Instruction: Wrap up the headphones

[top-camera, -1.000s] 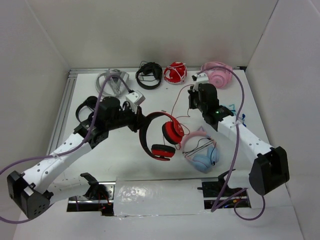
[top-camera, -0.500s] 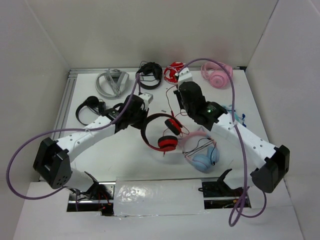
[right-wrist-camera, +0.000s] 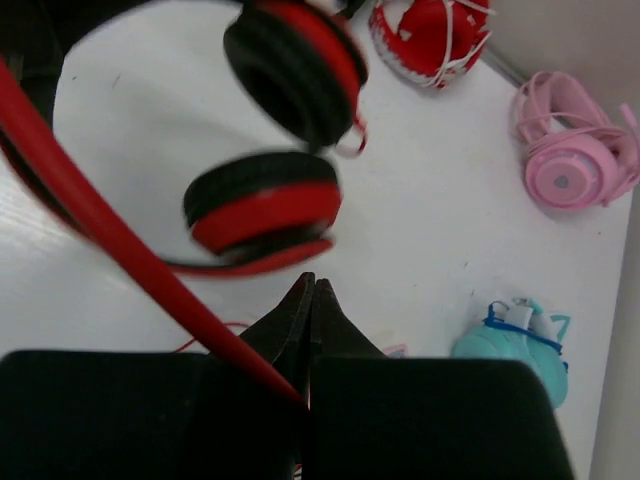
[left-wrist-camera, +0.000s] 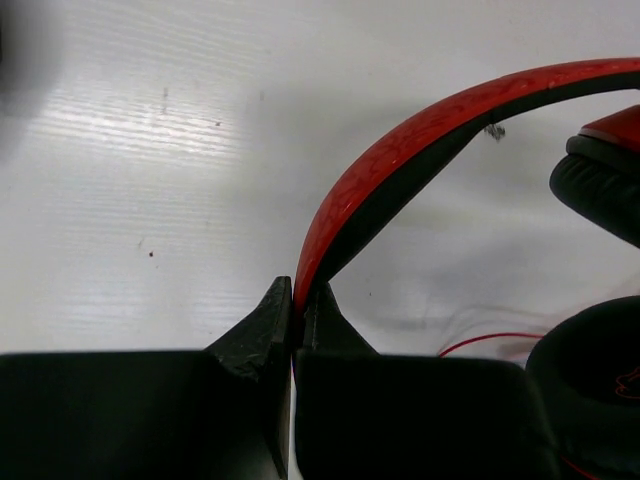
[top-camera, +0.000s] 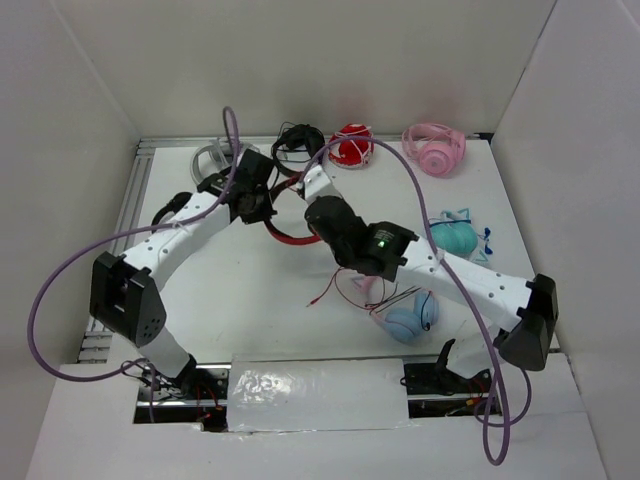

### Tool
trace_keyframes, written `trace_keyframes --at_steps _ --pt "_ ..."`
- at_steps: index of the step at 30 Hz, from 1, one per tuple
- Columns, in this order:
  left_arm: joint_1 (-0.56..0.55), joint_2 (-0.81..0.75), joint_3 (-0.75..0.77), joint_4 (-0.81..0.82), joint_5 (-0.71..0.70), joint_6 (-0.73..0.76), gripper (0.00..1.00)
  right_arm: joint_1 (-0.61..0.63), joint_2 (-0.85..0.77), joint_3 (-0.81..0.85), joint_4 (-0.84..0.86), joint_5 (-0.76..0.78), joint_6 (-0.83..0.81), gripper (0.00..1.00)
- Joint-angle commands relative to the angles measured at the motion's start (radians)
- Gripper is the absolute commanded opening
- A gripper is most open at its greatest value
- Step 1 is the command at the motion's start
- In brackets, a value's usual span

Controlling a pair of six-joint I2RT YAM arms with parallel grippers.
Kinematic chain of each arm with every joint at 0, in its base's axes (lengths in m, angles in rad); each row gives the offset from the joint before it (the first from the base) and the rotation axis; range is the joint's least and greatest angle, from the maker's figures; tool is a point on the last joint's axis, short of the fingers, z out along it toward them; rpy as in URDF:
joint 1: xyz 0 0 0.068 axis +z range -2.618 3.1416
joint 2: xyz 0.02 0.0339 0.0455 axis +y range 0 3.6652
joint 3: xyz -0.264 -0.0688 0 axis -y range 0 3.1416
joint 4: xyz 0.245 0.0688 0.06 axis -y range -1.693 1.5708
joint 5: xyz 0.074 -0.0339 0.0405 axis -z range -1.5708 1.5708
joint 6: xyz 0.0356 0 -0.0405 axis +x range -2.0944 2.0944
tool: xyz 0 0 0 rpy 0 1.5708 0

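The red headphones show in the top view as a red-and-black headband between my two grippers at the back centre. Their earcups are hidden there under my right arm. My left gripper is shut on the headband. In the right wrist view both earcups hang just ahead of my right gripper. It is shut on the red cable, which runs from the upper left into the jaws. Loose cable trails on the table.
Along the back lie a grey pair, an all-black pair, a compact red pair wound with white cord and a pink pair. A black headset is left, a teal item right, a blue-pink pair near centre.
Both arms have carried the headphones from the table's centre toward the back left. My right arm has swung left across the table, drawing the cable with it.
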Motion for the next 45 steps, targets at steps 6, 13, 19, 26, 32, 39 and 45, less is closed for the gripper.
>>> trace_keyframes --at_steps 6,13,19,26,32,39,45 --pt "0.127 -0.077 0.077 -0.093 -0.024 -0.311 0.0 0.082 0.006 -0.077 0.007 -0.137 0.163 0.0" --pt "0.219 -0.247 0.007 0.12 0.121 -0.298 0.0 0.094 0.02 -0.231 0.238 -0.401 0.189 0.0" --pt "0.244 -0.335 0.018 0.185 0.197 -0.263 0.0 0.117 0.063 -0.364 0.488 -0.459 0.183 0.0" --pt "0.317 -0.419 -0.011 0.232 0.405 -0.186 0.0 0.056 -0.072 -0.712 0.973 -0.414 0.235 0.0" --pt "0.35 -0.493 -0.051 0.334 0.595 -0.097 0.0 -0.064 -0.141 -0.846 1.136 -0.602 0.275 0.01" --pt "0.348 -0.54 -0.095 0.398 0.838 0.0 0.0 -0.188 -0.088 -0.714 1.031 -0.712 0.214 0.0" --pt "0.342 -0.586 -0.152 0.435 0.967 0.038 0.0 -0.298 -0.016 -0.613 0.939 -0.775 0.2 0.0"
